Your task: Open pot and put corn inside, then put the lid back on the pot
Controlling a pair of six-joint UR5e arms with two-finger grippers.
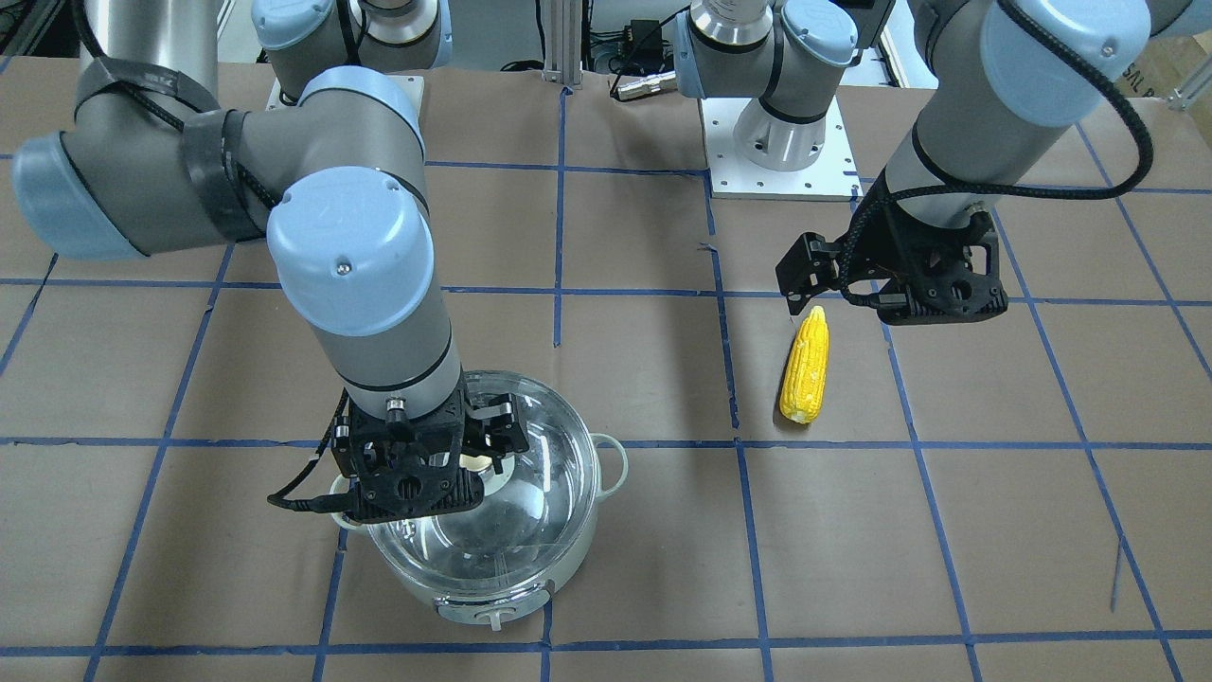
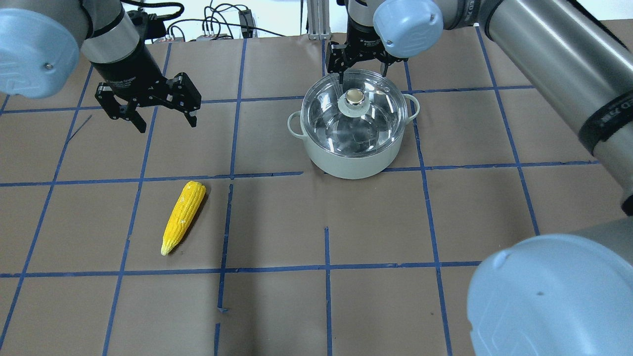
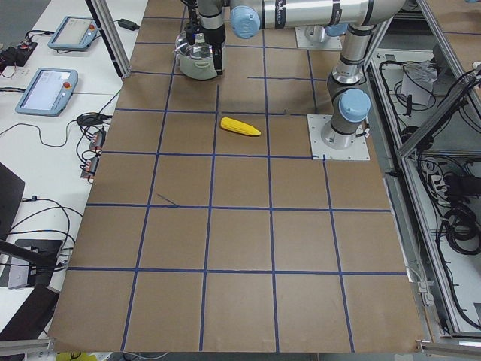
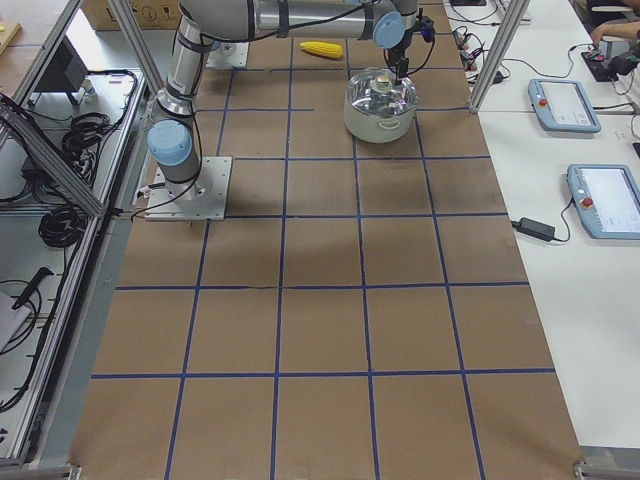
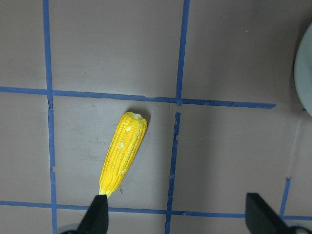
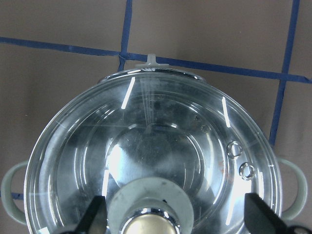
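On the taped brown table [image 2: 277, 306], the lid [image 2: 378, 116] sits on the pot [image 2: 346, 165]. My right pincer [image 6: 175, 217] hangs open astride the knob [image 2: 354, 97]. Next I'd close and lift. The left pincer [image 2: 165, 122] gapes, with the corn [image 2: 183, 216] well to the pot's left.

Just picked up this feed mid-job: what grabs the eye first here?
The yellow corn lies alone on the brown table on the robot's left, with the open left gripper hanging close by. On the right, the clear lid sits on the pale-green pot, the right gripper over it with fingers spread either side of the knob.
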